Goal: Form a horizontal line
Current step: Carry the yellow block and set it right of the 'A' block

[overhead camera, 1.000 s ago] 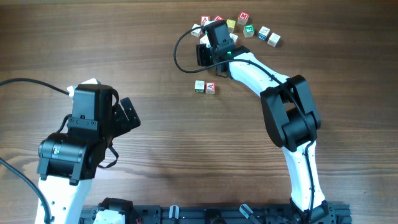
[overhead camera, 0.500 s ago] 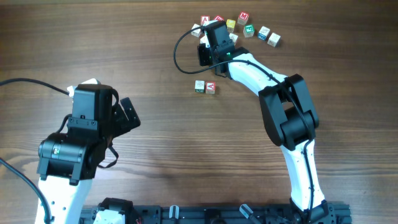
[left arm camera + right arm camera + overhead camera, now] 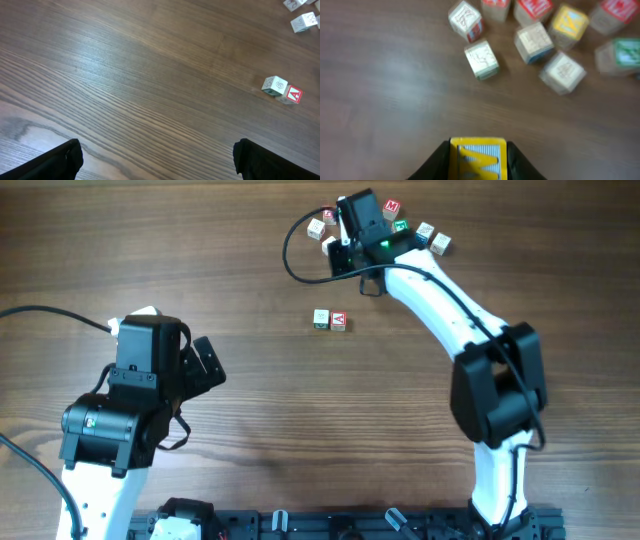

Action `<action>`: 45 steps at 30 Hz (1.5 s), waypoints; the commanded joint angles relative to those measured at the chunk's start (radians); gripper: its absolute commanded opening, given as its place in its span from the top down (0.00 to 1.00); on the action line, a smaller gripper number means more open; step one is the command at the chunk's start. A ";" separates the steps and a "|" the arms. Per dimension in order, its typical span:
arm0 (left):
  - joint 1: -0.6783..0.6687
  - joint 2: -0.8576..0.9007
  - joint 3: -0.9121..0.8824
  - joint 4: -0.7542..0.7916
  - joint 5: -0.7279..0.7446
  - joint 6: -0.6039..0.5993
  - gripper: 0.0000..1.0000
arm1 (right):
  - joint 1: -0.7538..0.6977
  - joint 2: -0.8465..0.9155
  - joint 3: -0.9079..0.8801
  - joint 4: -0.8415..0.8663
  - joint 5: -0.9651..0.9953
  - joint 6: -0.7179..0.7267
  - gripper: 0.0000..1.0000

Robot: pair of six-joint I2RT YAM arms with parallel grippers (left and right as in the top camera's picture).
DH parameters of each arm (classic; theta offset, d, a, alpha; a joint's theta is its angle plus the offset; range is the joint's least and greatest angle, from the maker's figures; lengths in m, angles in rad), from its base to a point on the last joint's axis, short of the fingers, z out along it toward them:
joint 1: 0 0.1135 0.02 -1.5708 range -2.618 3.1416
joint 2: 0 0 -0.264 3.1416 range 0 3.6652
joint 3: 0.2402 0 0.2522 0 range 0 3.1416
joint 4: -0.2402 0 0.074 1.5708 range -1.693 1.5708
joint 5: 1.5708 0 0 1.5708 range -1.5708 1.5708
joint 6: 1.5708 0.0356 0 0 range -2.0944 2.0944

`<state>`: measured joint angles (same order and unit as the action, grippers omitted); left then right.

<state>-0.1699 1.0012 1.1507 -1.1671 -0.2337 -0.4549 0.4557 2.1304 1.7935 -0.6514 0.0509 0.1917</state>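
The right gripper (image 3: 478, 169), at the table's (image 3: 250, 400) 12 o'clock beside the loose cubes (image 3: 532, 42), is pinching the yellow cube (image 3: 478, 156). The green-marked cube (image 3: 321, 319) and the red-letter cube (image 3: 338, 320) are lying touching near centre. The left gripper (image 3: 159, 161) is resting spread wide at 8 o'clock.

Overhead light is bright and even, with soft shadows on the worktop (image 3: 300, 410). A pale sheen crosses the left wrist view's upper left. The right wrist view is blurred: cubes (image 3: 481, 59) along the top smear; the yellow cube (image 3: 478, 157) at bottom centre looks crisper.
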 commanded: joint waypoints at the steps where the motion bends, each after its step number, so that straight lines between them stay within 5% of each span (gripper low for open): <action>1: 0.005 -0.003 -0.001 0.002 0.006 -0.010 0.00 | -0.010 -0.011 -0.013 -0.109 0.063 -0.001 0.73; 14: 0.005 -0.003 -0.001 0.002 0.006 -0.010 0.00 | -0.021 -0.010 -0.311 0.029 -0.030 0.177 0.72; 16: 0.005 -0.003 -0.001 0.002 0.006 -0.010 0.00 | -0.021 -0.010 -0.311 0.026 -0.031 0.179 0.58; 23: 0.005 -0.003 -0.001 0.002 0.006 -0.010 0.00 | -0.021 -0.017 -0.300 0.003 -0.052 0.204 0.43; 31: 0.005 -0.003 -0.001 0.002 0.006 -0.010 0.00 | -0.025 -0.151 -0.266 -0.004 0.141 0.204 0.34; 38: 0.005 -0.003 -0.001 0.002 0.006 -0.010 0.00 | -0.099 -0.173 -0.269 -0.057 0.085 0.253 0.32; 45: 0.005 -0.003 -0.001 0.002 0.006 -0.010 0.00 | -0.109 -0.172 -0.451 0.035 0.082 0.243 0.31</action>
<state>-0.1699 1.0012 1.1507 -1.1667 -0.2337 -0.4549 0.3450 1.9686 1.4242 -0.6563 0.1459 0.4263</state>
